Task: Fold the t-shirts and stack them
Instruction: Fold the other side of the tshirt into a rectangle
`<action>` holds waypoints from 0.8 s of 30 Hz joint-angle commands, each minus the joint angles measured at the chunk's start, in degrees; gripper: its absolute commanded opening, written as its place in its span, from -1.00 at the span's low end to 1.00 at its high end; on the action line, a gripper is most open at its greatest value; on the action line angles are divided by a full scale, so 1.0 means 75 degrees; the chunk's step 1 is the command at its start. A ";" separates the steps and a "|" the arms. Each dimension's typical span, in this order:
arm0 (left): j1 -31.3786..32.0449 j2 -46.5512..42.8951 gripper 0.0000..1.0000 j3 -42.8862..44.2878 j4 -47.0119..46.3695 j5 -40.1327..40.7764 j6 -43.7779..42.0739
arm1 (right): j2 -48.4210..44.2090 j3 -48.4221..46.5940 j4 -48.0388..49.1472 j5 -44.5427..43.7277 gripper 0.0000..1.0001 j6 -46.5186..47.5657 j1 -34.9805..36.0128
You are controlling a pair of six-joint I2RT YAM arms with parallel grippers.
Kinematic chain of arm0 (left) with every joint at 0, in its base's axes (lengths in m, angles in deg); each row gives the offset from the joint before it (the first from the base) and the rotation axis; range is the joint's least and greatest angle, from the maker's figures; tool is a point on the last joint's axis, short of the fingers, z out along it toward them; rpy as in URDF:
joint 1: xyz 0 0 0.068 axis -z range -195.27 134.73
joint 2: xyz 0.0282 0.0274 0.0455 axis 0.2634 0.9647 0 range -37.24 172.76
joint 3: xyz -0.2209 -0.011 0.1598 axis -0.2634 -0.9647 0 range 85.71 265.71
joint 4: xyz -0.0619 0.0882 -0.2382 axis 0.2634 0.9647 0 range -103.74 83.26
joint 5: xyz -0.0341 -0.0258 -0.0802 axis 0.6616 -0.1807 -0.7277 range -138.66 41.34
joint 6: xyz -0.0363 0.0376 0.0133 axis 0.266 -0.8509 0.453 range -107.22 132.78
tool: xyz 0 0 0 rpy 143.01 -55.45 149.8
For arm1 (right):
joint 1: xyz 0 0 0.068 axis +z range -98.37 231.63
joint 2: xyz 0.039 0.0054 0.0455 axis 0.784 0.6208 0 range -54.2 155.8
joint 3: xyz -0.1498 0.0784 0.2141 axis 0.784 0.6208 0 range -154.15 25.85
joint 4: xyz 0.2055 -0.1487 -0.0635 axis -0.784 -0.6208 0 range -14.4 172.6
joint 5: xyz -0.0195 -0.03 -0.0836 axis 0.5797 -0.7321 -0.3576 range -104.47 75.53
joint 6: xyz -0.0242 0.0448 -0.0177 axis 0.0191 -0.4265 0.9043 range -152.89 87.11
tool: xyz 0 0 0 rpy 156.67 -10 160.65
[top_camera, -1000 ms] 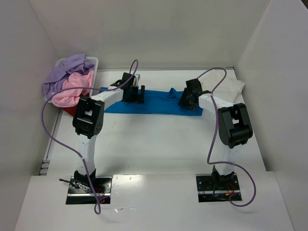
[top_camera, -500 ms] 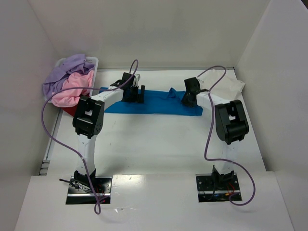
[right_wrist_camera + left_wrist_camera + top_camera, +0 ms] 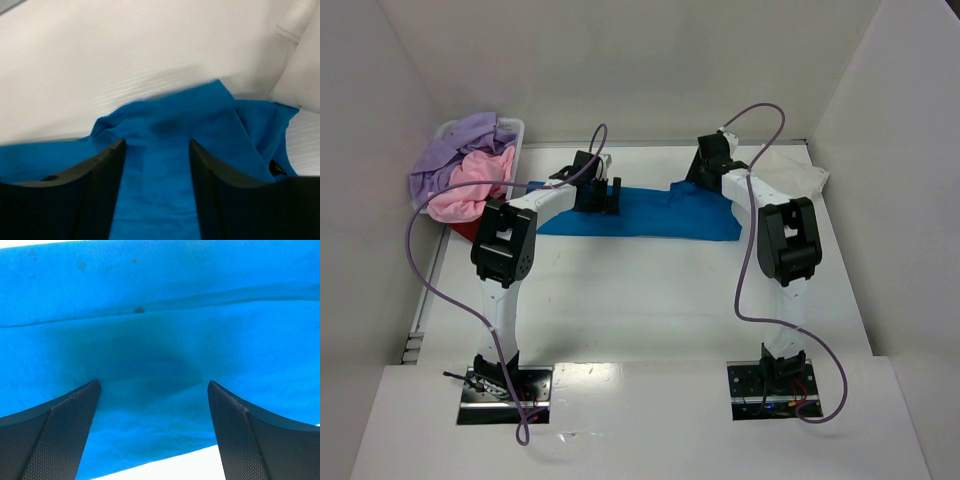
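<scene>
Your blue t-shirt [image 3: 650, 212] lies as a long band across the far worktop [image 3: 640, 300], its long axis running left to right. Your left hand [image 3: 152, 385] is spread wide over its left part, empty. Your right hand [image 3: 156, 142] is half spread above its right end, with nothing pinched. Its dark tag [image 3: 277, 167] is unreadable.

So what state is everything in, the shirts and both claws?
blue t-shirt: lying in a long strip, right end rumpled
white t-shirt: folded at the far right
lavender t-shirt: unfolded, heaped in the basket
pink t-shirt: unfolded, heaped in it too
left gripper: open, over the blue t-shirt
right gripper: open, at its rumpled end
</scene>
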 commanded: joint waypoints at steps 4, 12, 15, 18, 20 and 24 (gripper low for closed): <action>-0.0062 0.0201 0.92 0.0063 0.0622 0.0253 -0.0082 | -0.0473 -0.0143 0.0013 -0.0445 0.46 0.0273 -0.0055; -0.0764 -0.1462 0.91 -0.0404 -0.0138 -0.1229 -0.2413 | -0.2662 0.1191 0.0014 0.0678 0.79 -0.0079 -0.0055; -0.1327 -0.1639 1.00 -0.0581 -0.0303 -0.2469 -0.3187 | -0.3040 0.1636 -0.0150 0.1171 0.91 -0.0219 -0.0055; -0.1527 -0.1639 1.00 -0.0371 -0.0046 -0.2605 -0.4028 | -0.3555 0.2245 -0.0150 0.1312 0.97 -0.0301 -0.0055; -0.1527 -0.1476 1.00 -0.0266 0.0352 -0.2512 -0.4791 | -0.3884 0.2493 -0.0150 0.1395 1.00 -0.0301 -0.0055; -0.1457 -0.1113 1.00 -0.0031 0.0786 -0.2196 -0.5790 | -0.4037 0.2682 -0.0231 0.1571 1.00 -0.0301 -0.0055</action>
